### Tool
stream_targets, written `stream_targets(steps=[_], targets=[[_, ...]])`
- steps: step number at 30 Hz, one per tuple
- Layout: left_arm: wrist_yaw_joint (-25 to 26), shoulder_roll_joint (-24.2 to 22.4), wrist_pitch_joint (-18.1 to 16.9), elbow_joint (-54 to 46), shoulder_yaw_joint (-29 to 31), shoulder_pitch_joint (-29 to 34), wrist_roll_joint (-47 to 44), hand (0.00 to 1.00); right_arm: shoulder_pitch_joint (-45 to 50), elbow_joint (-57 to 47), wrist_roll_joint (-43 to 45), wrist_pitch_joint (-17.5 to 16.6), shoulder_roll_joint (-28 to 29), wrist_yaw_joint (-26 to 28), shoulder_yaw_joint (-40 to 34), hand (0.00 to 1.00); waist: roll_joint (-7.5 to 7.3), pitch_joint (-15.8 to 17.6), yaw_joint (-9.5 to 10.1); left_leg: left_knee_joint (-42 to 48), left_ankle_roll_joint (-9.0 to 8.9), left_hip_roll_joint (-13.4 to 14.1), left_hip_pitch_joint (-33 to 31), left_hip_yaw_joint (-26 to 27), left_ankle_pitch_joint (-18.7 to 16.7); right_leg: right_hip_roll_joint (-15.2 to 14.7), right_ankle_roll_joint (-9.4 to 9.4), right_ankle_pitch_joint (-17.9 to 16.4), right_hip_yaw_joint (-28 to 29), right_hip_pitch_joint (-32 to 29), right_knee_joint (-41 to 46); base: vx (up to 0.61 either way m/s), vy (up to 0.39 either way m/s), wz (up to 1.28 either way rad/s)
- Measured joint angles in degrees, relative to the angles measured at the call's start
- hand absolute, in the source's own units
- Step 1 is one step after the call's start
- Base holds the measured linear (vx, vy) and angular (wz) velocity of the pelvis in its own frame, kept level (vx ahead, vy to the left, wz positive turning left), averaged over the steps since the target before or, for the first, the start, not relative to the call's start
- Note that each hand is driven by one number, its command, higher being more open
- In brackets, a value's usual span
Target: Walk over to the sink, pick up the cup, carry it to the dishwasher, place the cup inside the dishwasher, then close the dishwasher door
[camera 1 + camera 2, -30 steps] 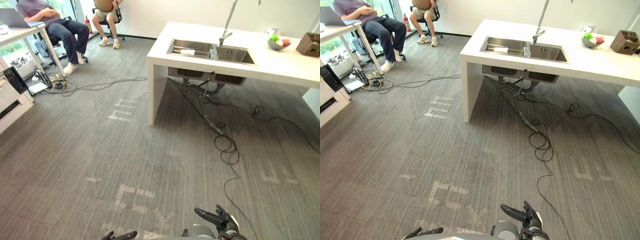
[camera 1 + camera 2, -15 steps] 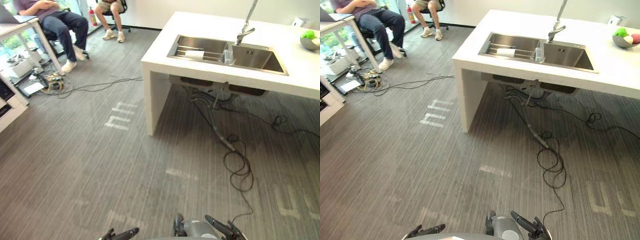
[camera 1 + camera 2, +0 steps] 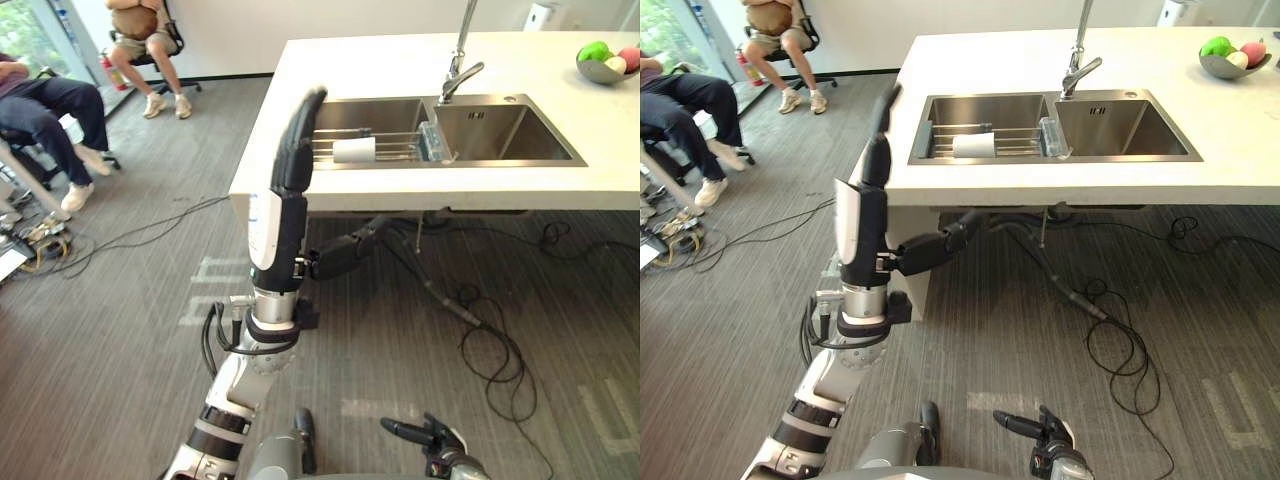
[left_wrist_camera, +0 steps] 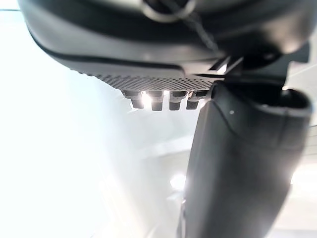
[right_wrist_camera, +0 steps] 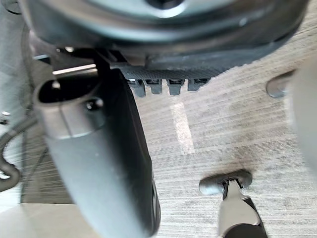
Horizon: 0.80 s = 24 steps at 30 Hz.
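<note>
the tap (image 3: pixel 458 60), two seated people (image 3: pixel 148 40) and the right hand (image 3: pixel 437 441) are cut off at the edges.

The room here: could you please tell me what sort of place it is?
Probably an office or lab with a demo kitchen: a sink and tap in a white counter, with seated people nearby.

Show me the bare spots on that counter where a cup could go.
Bare: the counter behind the left basin, up to the faucet; the stretch between the right basin and the fruit bowl; the right basin itself. Crowded: the left basin, with rack and cup.
</note>
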Motion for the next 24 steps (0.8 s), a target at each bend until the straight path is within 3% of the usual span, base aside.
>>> stream_targets(steps=[1,2,3,4,5,6,8,9,10,11,12,13,14,15,16,17,19,21,24], targets=[[-0.13,0.69,0.98,0.07,-0.66,-0.49,-0.21,1.00,0.51,0.01,-0.03,-0.01,0.28,-0.41,-0.43,1.00,-0.57,-0.21,-0.05,0.05,0.19,-0.43,0.84,0.28,-0.94,-0.30,0.51,0.33,0.23,-0.94,3.15,0.56,0.239,0.08],[-0.91,2.59,2.56,0.68,-2.58,-0.96,-0.71,1.00,1.14,-0.04,-0.01,-0.25,1.20,-1.06,-1.00,1.00,-2.19,-1.17,-0.35,-0.95,0.38,-1.45,3.05,0.61,-2.44,-0.87,2.92,1.83,0.50,-3.96,11.45,0.52,0.189,-0.06],[-2.31,5.01,4.40,0.96,-4.50,-0.98,-1.92,1.00,1.30,-0.02,-0.10,-0.50,2.13,-1.04,-1.59,1.00,-3.60,-1.66,-0.40,-2.81,0.68,-1.97,6.22,1.26,-3.33,-1.46,9.46,5.92,0.44,-8.08,21.50,0.63,0.213,-0.14],[-3.24,6.34,5.82,1.19,-5.49,-0.99,-2.72,1.00,1.27,-0.09,-0.14,-0.57,2.50,-0.90,-1.82,1.00,-4.11,-1.74,-0.52,-4.17,0.79,-2.09,8.21,1.58,-3.63,-1.86,13.14,9.24,0.41,-10.39,26.72,0.47,0.122,-0.31],[-4.78,8.28,8.61,2.95,-7.15,-1.25,-3.35,1.00,1.28,-0.31,-1.02,-0.74,2.75,-0.54,-2.09,1.00,-4.70,-1.65,-1.06,-6.85,0.77,-2.32,12.59,2.09,-4.22,-3.08,12.67,11.51,-1.08,-15.20,37.83,0.42,0.094,-0.34],[-6.75,8.78,14.12,5.11,-8.41,-1.79,-2.80,1.00,1.26,-1.09,-2.43,-0.98,2.46,0.01,-2.56,1.00,-4.57,-1.49,-1.61,-9.69,0.69,-2.42,17.35,2.68,-4.63,-5.65,8.90,9.43,-5.36,-19.79,46.81,0.39,0.084,-0.32],[-10.10,9.55,21.70,8.72,-10.89,-3.08,-2.38,1.00,1.14,-2.91,-3.40,-1.03,2.45,0.46,-3.02,1.00,-4.27,-1.47,-2.98,-13.89,0.43,-2.13,22.95,3.49,-4.79,-8.82,3.46,5.95,-11.29,-25.67,49.85,0.36,0.030,-0.20],[-12.05,10.64,24.49,10.31,-11.70,-3.80,-2.50,1.00,0.93,-3.81,-3.41,-1.20,2.70,0.59,-3.23,1.00,-4.04,-1.36,-4.01,-15.12,-0.26,-1.36,24.93,3.53,-5.16,-9.55,2.27,4.49,-14.16,-28.81,45.50,0.38,-0.043,-0.08],[-13.64,10.98,25.86,10.51,-11.73,-3.83,-2.60,1.00,0.87,-4.17,-3.35,-1.14,2.80,0.71,-3.61,1.00,-3.87,-1.27,-4.52,-15.27,-0.83,-0.60,25.54,3.41,-5.51,-9.49,2.05,3.83,-15.59,-29.85,41.31,0.37,-0.130,0.01],[-16.81,11.12,28.36,10.49,-11.74,-3.93,-3.53,1.00,0.92,-4.81,-3.30,-0.66,3.17,0.76,-4.61,1.00,-3.60,-1.10,-5.09,-15.25,-2.22,1.02,26.49,3.24,-6.37,-9.01,1.70,3.61,-18.41,-30.16,30.47,0.31,-0.204,0.09],[-19.13,11.21,30.15,10.45,-11.73,-4.09,-3.89,1.00,1.16,-5.42,-3.35,0.18,3.64,0.84,-5.23,1.00,-3.65,-1.13,-5.37,-15.12,-3.87,2.37,27.25,3.07,-7.40,-8.07,1.56,4.57,-18.94,-29.65,18.23,0.32,-0.235,0.12],[-20.34,11.19,30.94,10.45,-11.77,-4.24,-4.01,1.00,1.43,-5.91,-3.32,0.83,3.81,0.96,-5.55,1.00,-3.70,-1.17,-5.38,-14.97,-4.70,2.98,27.58,2.85,-7.94,-7.63,1.42,5.99,-18.24,-29.27,12.59,0.34,-0.299,0.17],[-22.31,11.20,32.26,10.46,-11.85,-4.33,-3.95,1.00,2.09,-7.06,-3.34,2.16,3.96,1.24,-5.65,1.00,-4.00,-1.36,-5.43,-13.96,-6.63,3.78,28.18,2.31,-9.52,-7.06,1.26,10.70,-15.39,-28.44,4.01,0.37,-0.367,0.26],[-23.14,11.20,33.14,10.47,-12.27,-4.33,-3.90,1.00,3.40,-8.48,-3.32,3.08,4.63,1.46,-5.43,1.00,-5.61,-2.27,-5.47,-12.18,-8.67,3.86,28.60,1.43,-11.89,-7.48,2.15,19.21,-12.24,-27.50,1.02,0.39,-0.406,0.17],[-23.09,10.18,33.57,11.08,-12.05,-3.90,-3.60,1.00,3.28,-9.07,-2.92,3.61,4.05,1.83,-5.54,1.00,-3.67,-1.97,-5.08,-11.36,-9.78,5.44,29.11,1.55,-12.98,-6.13,3.60,18.23,-12.57,-27.45,2.57,0.38,-0.404,0.23],[-24.10,8.05,34.44,11.96,-12.96,-3.76,-3.37,1.00,3.64,-10.03,-3.04,4.02,2.19,2.35,-4.87,1.00,-1.22,-2.61,-5.24,-10.46,-10.71,8.49,28.69,2.84,-12.95,-3.68,3.07,16.84,-13.41,-26.36,2.11,0.29,-0.297,0.11],[-24.14,6.04,34.29,11.47,-13.36,-4.75,-2.79,1.00,3.60,-10.25,-3.36,4.97,1.04,2.64,-4.49,1.00,1.52,-4.08,-4.62,-11.69,-11.40,11.43,29.25,5.52,-10.95,-1.27,1.54,15.64,-15.33,-25.41,1.61,0.29,-0.262,0.20],[-23.71,5.93,34.72,11.39,-13.32,-6.70,-3.62,1.00,3.37,-10.11,-3.49,6.17,0.40,4.18,-2.78,1.00,1.17,-4.12,-3.61,-12.01,-11.56,12.36,29.78,6.53,-7.64,0.10,0.52,14.22,-15.20,-25.06,1.47,0.23,-0.297,-0.09],[-23.59,6.42,36.58,11.39,-12.31,-6.64,-7.83,1.00,3.07,-9.67,-3.56,7.44,-0.03,5.52,-2.74,1.00,0.96,-3.99,-3.52,0.49,-9.32,14.22,24.50,6.29,-5.63,0.66,-0.17,12.37,-14.75,-23.31,-0.49,0.13,-0.246,-0.13]])
